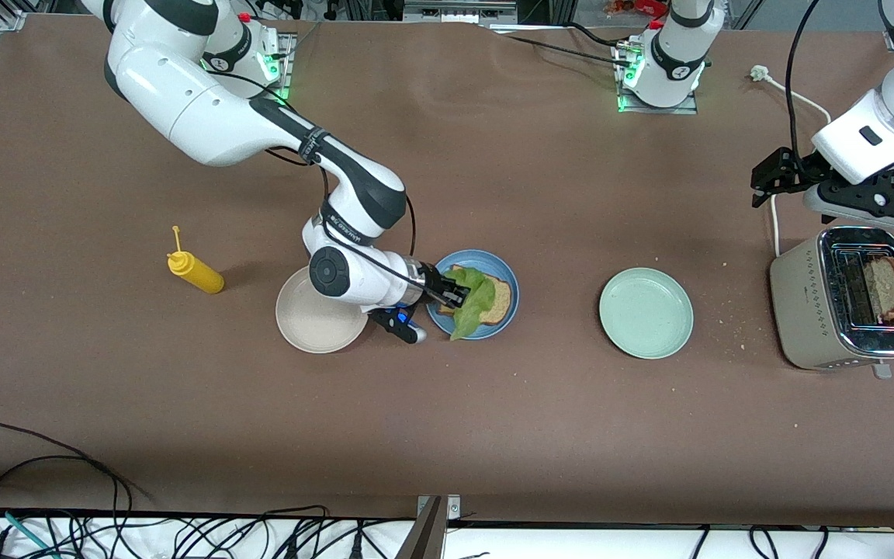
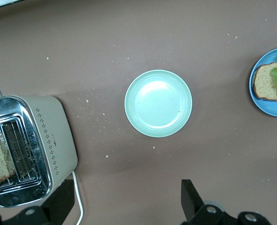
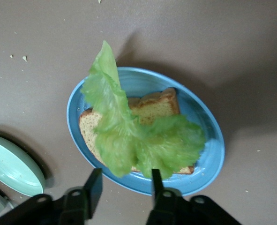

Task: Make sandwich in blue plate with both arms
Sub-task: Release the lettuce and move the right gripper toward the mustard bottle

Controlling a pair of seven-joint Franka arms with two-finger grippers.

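Two tools | right tool (image 3: pixel 123 185) parted, lettuce (image 3: pixel 138 136) seemingly released | left tool (image 2: pixel 129 201) open

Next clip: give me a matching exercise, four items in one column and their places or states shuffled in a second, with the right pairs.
Items:
1. lettuce leaf
2. mint-green plate
3. yellow squeeze bottle
4. toaster

Places or states:
A. holds a bread slice in a slot
B. bare, between the blue plate and the toaster
C. lies on the bread on the blue plate, one end over the rim
D. lies on the table beside the beige plate, toward the right arm's end

Pairs: 1-C, 2-B, 3-D, 4-A
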